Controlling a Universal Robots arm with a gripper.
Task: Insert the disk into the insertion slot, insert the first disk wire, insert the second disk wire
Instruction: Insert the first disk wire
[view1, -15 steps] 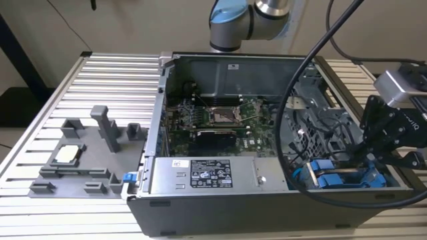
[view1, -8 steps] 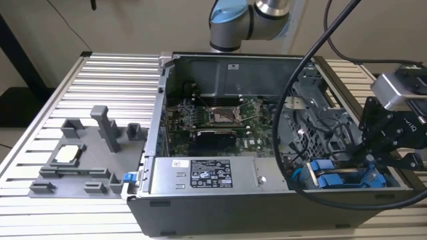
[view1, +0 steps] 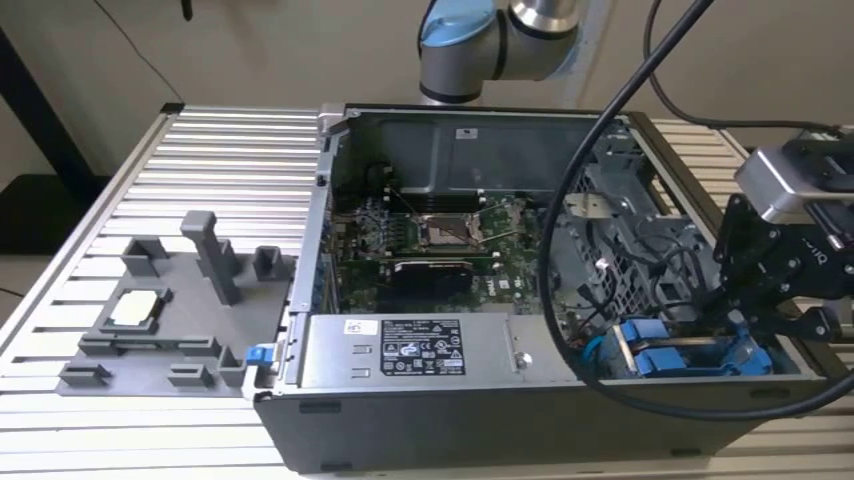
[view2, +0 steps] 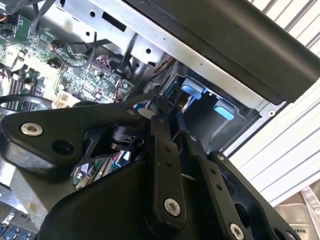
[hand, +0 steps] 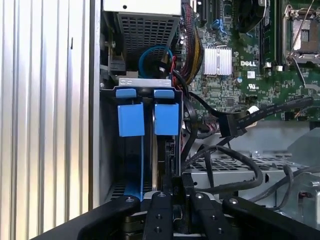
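Clamping the fingers (hand: 159, 202) tight on the black connector of a disk wire at the near end of the disk (hand: 167, 150), seen edge-on in the first wrist view. Standing on edge in the insertion slot (hand: 111, 160), in the compartment nearer the motherboard (hand: 240, 75), with two blue tabs (hand: 131, 120) side by side at the far end and a blue rail in the neighbouring compartment. All housed in the open computer case (view1: 400, 430) on the slatted counter (view1: 200, 150), with a grey fixture tray (view1: 147, 350) just beside the case on the exterior view's left.

Bright blue tabs (hand: 131, 120) on dark grey insertion slot (hand: 111, 165). Motherboard (view1: 400, 235) green. Computer case (view1: 534, 420) black. Table (view1: 200, 150) silver, ribbed. Gripper (hand: 175, 181) black.
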